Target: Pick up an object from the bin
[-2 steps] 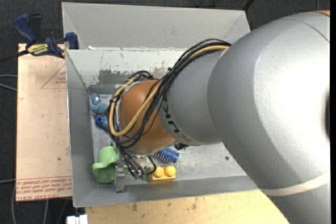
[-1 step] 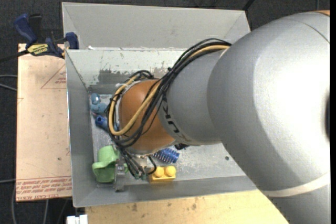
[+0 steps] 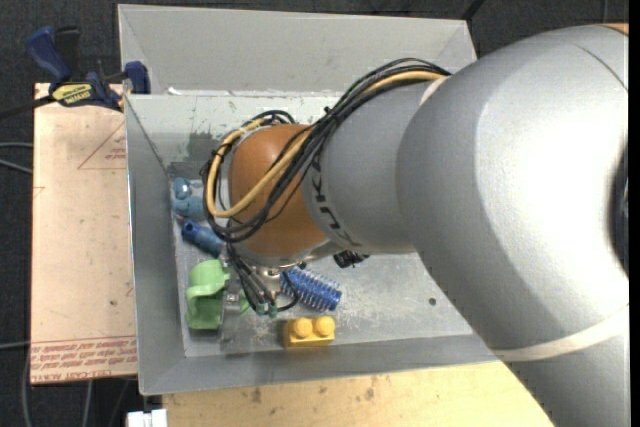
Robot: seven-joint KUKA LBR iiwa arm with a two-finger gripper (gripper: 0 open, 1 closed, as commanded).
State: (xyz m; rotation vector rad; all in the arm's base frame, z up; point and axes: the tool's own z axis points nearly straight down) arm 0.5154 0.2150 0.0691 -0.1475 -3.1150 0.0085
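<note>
My gripper (image 3: 250, 293) hangs low over the front left part of the bin, mostly hidden under the arm. A light green plastic piece (image 3: 206, 296) lies just left of it, close against it. A blue ridged comb-like piece (image 3: 313, 289) lies just to its right. A yellow toy brick (image 3: 308, 329) rests near the front wall, slightly right of the gripper. I see nothing held in the gripper.
A pale blue rounded piece (image 3: 184, 198) and a darker blue piece (image 3: 201, 236) lie along the left wall, behind the green one. The arm with its orange cover and cables hides the bin's middle and right side.
</note>
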